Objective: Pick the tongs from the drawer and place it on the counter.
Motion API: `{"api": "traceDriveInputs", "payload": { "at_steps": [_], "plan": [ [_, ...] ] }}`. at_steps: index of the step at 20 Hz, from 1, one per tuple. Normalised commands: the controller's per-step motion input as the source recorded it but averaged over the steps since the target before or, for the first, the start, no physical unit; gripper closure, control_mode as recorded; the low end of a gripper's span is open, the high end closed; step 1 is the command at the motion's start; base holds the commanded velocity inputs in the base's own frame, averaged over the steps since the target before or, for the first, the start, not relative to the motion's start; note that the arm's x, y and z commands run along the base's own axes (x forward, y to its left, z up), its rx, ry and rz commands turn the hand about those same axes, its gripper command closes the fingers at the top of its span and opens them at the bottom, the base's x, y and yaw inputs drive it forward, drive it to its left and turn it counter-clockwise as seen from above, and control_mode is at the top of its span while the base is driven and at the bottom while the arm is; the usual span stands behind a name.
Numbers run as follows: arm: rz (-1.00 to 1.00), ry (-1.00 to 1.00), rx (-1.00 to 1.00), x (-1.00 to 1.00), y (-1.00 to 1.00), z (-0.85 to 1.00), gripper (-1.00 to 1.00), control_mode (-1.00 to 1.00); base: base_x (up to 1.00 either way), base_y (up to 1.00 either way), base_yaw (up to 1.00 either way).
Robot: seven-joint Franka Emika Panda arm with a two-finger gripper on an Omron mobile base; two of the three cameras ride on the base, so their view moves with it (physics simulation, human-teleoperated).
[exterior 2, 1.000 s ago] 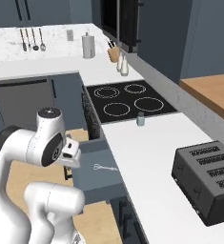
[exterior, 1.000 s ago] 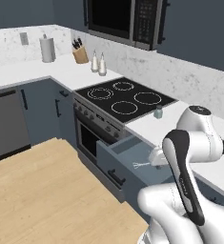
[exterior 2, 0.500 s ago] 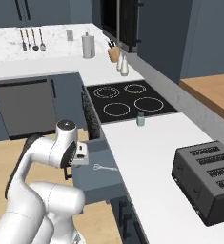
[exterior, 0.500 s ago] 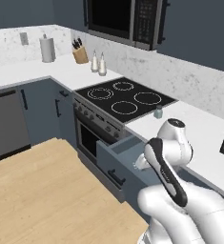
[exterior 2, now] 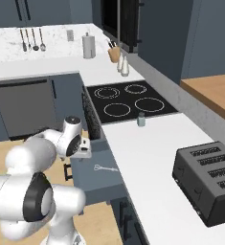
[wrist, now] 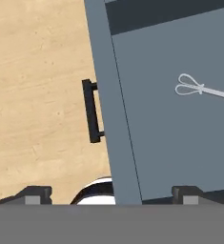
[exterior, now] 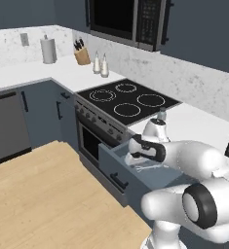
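The slate-blue drawer (wrist: pixel 180 143) stands pulled out, its black bar handle (wrist: pixel 91 112) over the wooden floor. The thin silvery tongs (wrist: pixel 199 89) lie flat on the drawer's bottom, looped ends toward the front; they also show as tongs (exterior 2: pixel 106 168). My gripper (wrist: pixel 111 195) is open, with its fingertips (wrist: pixel 35 193) set wide apart. It hangs above the drawer's front edge, apart from the tongs and holding nothing. From the base, the gripper (exterior 2: pixel 84 149) sits over the drawer (exterior: pixel 117 168) beside the oven. The white counter (exterior 2: pixel 147 158) runs alongside the drawer.
A black toaster (exterior 2: pixel 212 179) stands on the counter at the right. The black cooktop (exterior 2: pixel 128 98) lies beyond, with a small shaker (exterior 2: pixel 141 119) at its near edge. Wooden floor (exterior: pixel 47 194) spreads in front of the cabinets.
The arm has folded down from its raised pose. The hand has dropped low over the front of the open drawer. The tongs have not moved.
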Motion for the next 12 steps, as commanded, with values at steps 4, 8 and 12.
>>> {"api": "traceDriveInputs", "payload": {
  "at_steps": [4,8,12],
  "plan": [
    [0.0,0.07,-0.09,0.98,0.52,-0.82,-1.0,-1.0,0.0,0.0,0.0],
    [0.0,0.0,-0.03,0.97,0.14,-0.55,-1.0,-1.0,0.0,0.0,0.0],
    [0.0,0.0,-0.04,0.64,0.09,-0.7,-1.0,-1.0,0.0,0.0,0.0]
  ]
}}
